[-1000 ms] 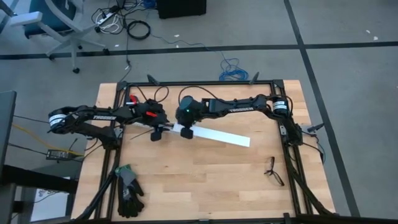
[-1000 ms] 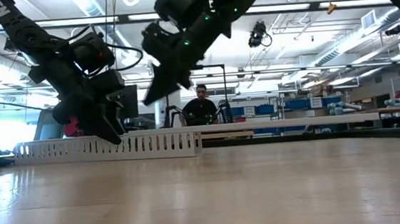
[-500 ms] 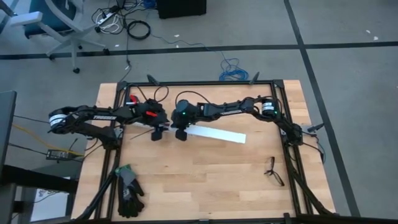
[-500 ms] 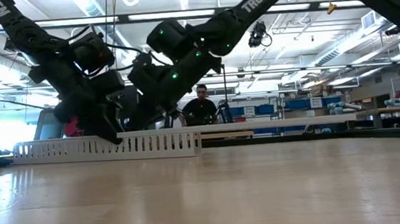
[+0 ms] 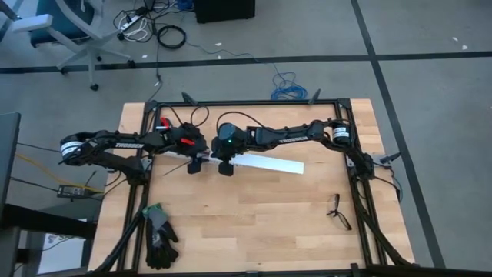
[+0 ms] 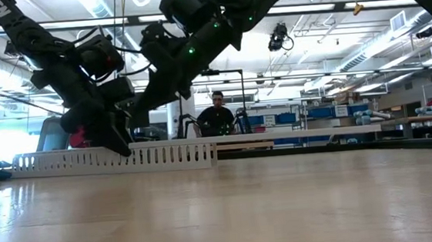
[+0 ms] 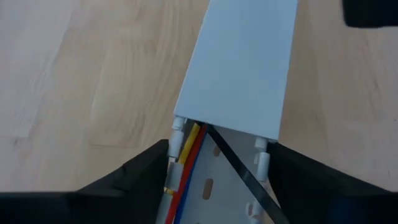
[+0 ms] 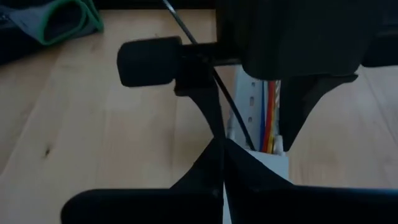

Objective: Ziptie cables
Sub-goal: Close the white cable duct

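**A:** Left gripper point(image 7: 221, 152) first. What is it doing?

**B:** Its fingers point(image 7: 140, 180) stand spread, one on each side of the open end of the white slotted cable duct point(image 7: 214, 186). Nothing is clamped between them. I judge it is steadying the duct, though I cannot tell whether the pads touch its walls.

**A:** And the right gripper point(image 8: 221, 146)?

**B:** Closed tight, tip down just beside the left one, at the same end of the duct. The ziptie point(image 7: 239, 168) runs as a thin black strip slantwise past its tips and into the duct. Whether it is actually pinched, I cannot tell.

**A:** Where are the cables point(image 7: 186, 155)?

**B:** In the duct, lengthwise: yellow, red and blue strands showing at the open end, then vanishing under the plain white cover point(image 7: 242, 62). The ziptie slants beside them, probably so it can be looped round the bundle there.

**A:** And the duct on the counter point(image 5: 254, 223)?

**B:** Across its middle, nearer the far edge, the open end toward the left edge.

**A:** Any writing?

**B:** "TROSSEN" in white on both arms; nothing else is legible.
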`<control>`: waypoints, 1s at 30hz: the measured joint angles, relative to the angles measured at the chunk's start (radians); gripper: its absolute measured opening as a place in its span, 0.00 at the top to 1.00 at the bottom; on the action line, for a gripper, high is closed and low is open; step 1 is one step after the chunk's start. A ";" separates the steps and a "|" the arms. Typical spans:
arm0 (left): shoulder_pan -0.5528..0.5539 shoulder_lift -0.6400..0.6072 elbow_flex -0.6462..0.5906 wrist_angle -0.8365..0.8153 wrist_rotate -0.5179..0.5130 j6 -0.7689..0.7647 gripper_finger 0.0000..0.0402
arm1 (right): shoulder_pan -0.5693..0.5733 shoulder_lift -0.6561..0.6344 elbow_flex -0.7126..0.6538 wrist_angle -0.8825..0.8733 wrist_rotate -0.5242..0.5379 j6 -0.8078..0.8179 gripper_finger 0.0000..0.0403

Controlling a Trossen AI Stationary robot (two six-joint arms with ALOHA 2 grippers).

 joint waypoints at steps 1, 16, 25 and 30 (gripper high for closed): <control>0.000 0.000 0.000 -0.008 0.000 0.000 0.32 | 0.000 0.000 0.000 -0.001 0.000 0.000 1.00; 0.001 -0.005 -0.001 -0.103 -0.045 -0.048 0.26 | 0.000 0.000 0.000 -0.026 -0.004 0.018 1.00; 0.006 -0.088 -0.036 -0.102 -0.063 -0.057 0.26 | 0.000 0.000 0.000 -0.068 -0.004 0.018 1.00; 0.006 -0.078 -0.064 -0.036 -0.068 -0.095 0.26 | 0.000 -0.001 0.001 -0.111 -0.004 0.016 1.00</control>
